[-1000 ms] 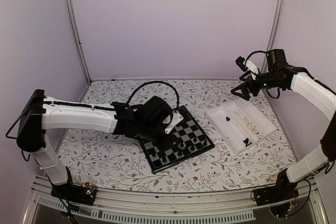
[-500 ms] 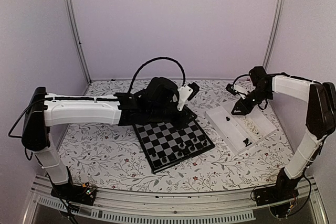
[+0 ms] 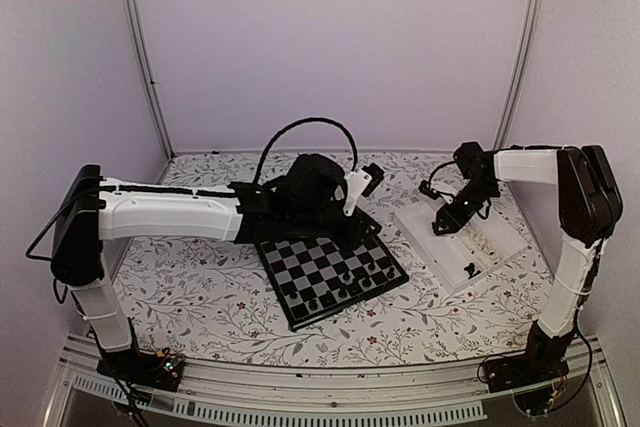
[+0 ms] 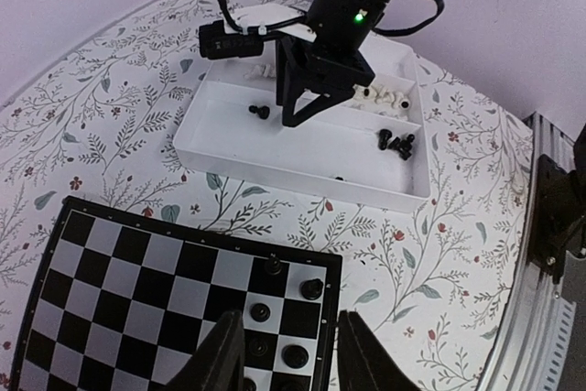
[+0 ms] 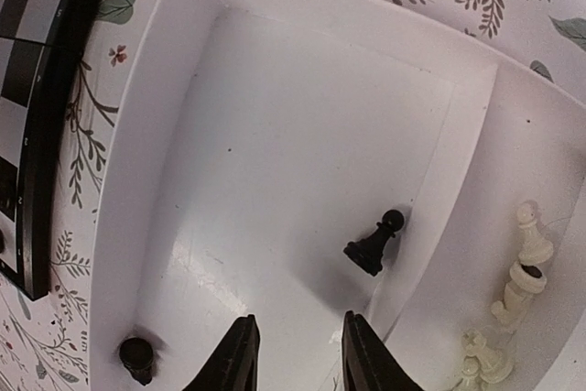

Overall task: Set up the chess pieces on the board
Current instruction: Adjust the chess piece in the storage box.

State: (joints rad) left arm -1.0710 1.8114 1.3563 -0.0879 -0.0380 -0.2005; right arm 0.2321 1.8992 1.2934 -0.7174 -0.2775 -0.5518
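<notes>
We see a tabletop with a pale surface printed with leafy sprigs and small red flowers. Two things lie directly on it. The board sits near the middle, turned at an angle. A white tray lies just to its right, near it but apart.

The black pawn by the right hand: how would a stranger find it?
Start at the white tray beside the board. In the compartment nearer the board, the black pawn sits by the divider, just ahead of the right hand. The nearest other black piece sits against the tray wall nearer the board.
</notes>
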